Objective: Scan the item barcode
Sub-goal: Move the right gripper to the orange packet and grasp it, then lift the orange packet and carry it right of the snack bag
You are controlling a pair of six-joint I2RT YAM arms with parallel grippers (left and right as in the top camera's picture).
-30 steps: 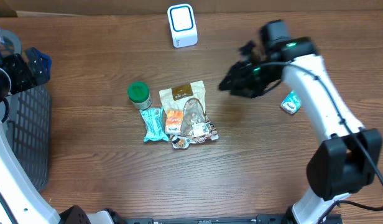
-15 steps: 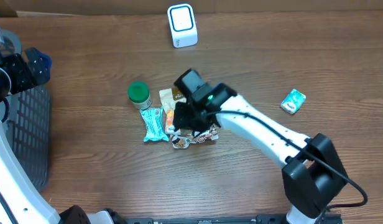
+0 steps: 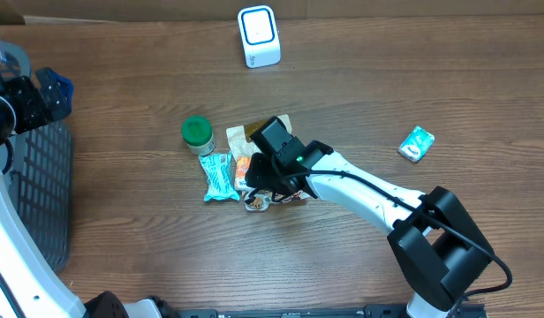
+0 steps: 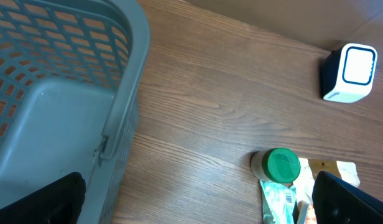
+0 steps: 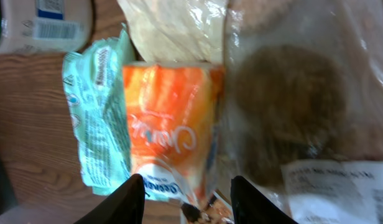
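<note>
Right hand point(image 5: 186, 190) hovers over the orange pouch point(image 5: 170, 124), fingers apart, gripping nothing. The pouch looks light, crinkly and slippery, so I'd pinch gently across its narrow sides.

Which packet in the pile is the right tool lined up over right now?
The orange packet, centred between the open fingers of the right tool; the teal wrapper and clear bag flank it.
</note>
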